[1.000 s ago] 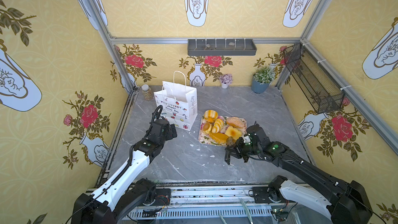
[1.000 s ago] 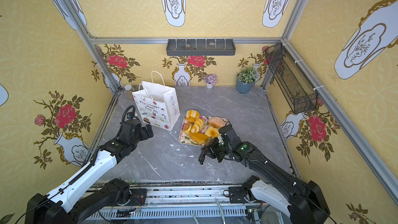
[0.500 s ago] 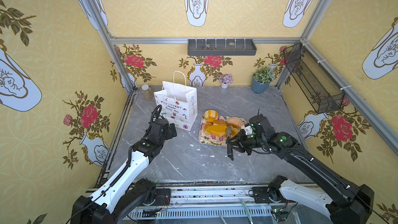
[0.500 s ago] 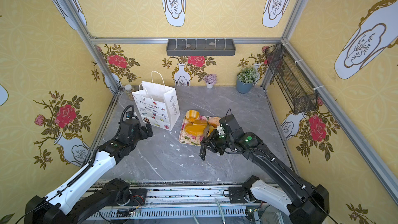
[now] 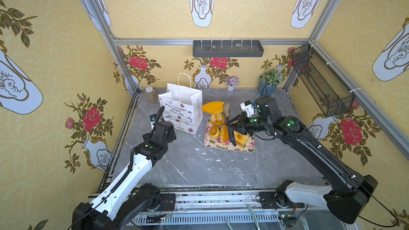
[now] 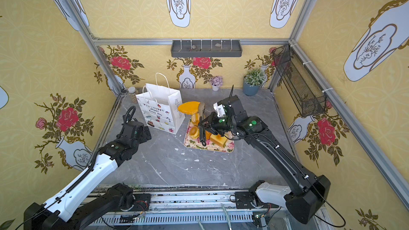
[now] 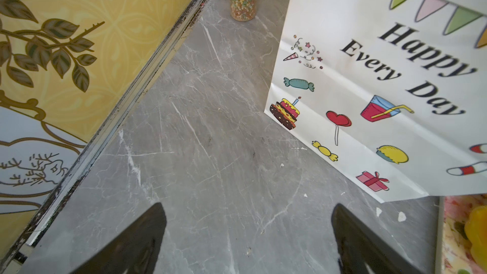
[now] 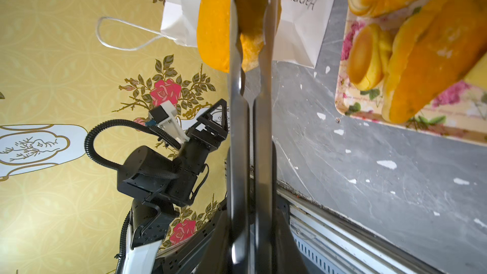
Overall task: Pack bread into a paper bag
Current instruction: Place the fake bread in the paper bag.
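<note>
Step in hand: the carry. The right hand [image 5: 231, 123] is clamped tight round long grey metal tongs [image 5: 227, 112]. The tongs' tips pinch an orange-yellow oval bread piece [image 5: 213, 107], held in the air over the flat floral tray [image 5: 230, 150], just right of the tall white paper bag [image 5: 181, 111] in both top views. The bag stands upright, mouth up, handles raised; contents can't be told.

On the tray: ribbed pumpkin-shaped bun [image 5: 215, 119], round golden bun [image 5: 213, 132], long orange loaf [image 8: 427, 56], square yellow toast [image 5: 241, 139]. So the job looks early, w/ most pieces left to pack.

The left hand [image 7: 246, 206] is spread wide and empty, low over the grey marble bench [image 5: 199, 169] by the bag's printed front, lower left of the bag in a top view.

Next move prob. needs the piece shifted up-left in frame until it's over the mouth, high enough to clear the rim, then the squeeze eased so the tongs let go.

Edges: the bag's right rim is thin paper and nearest the load. The twisted handle loops above the mouth could snag the tongs. The bag looks light and may tip if nudged; the left hand is near enough to steady it.

Room: centre and lower bench are open bar white flecks. The tray lies just beside the bag's lower right corner. A glass jar of coloured beads [image 5: 151, 94] sits upper left of the bag, off the path.
</note>
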Motion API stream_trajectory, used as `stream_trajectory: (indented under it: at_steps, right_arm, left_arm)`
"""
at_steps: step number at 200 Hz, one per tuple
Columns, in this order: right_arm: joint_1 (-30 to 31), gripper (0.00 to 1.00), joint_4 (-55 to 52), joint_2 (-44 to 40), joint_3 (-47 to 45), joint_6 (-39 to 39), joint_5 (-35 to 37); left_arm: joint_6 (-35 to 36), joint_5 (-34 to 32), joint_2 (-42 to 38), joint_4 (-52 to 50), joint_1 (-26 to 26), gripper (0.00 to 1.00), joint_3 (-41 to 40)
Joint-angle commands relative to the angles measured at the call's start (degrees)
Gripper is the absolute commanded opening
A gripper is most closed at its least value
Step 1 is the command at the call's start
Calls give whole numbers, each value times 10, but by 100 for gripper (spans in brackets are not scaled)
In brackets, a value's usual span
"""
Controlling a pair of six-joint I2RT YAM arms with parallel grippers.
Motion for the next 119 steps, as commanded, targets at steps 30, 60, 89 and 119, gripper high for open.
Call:
stream_trajectory:
  at_steps: [30, 60, 89, 119]
  right_arm:
    - [-20, 0, 47, 68, 87, -91, -18]
    - [-14, 0, 52, 119, 136, -129, -19]
    - [7, 0, 15, 175, 205, -183, 21]
    - [40, 0, -12, 215, 274, -223, 61]
  left_arm:
    - [-12, 0, -33, -6, 0, 99, -7]
    - [-9, -12, -45, -12, 0, 99, -5]
    - [-10, -9, -40, -18, 0, 99, 1]
    - [-10, -7, -31, -29, 1, 99, 14]
